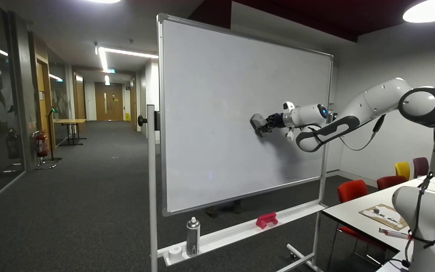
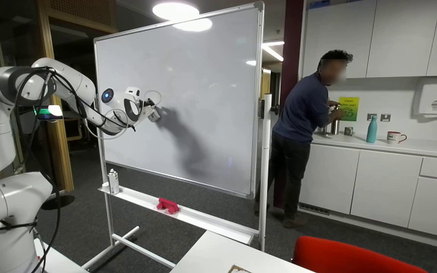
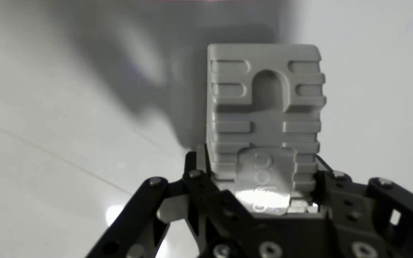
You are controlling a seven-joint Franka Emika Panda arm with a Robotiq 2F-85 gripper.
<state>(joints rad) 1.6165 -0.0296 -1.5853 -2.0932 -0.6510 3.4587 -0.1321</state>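
Note:
My gripper is shut on a grey eraser, a ribbed block with a shiny plate on its back. One finger presses on each long side of it in the wrist view. In both exterior views the eraser is at the face of the whiteboard, below mid-height at the arm's side. It seems to touch the board, though its underside is hidden. Faint line marks run across the white surface beside it. The arm casts a dark shadow on the board.
Below the board, a tray bears a spray can, a white roll and a red holder. A white table with red chairs stands near the arm. A person stands at the counter behind the board.

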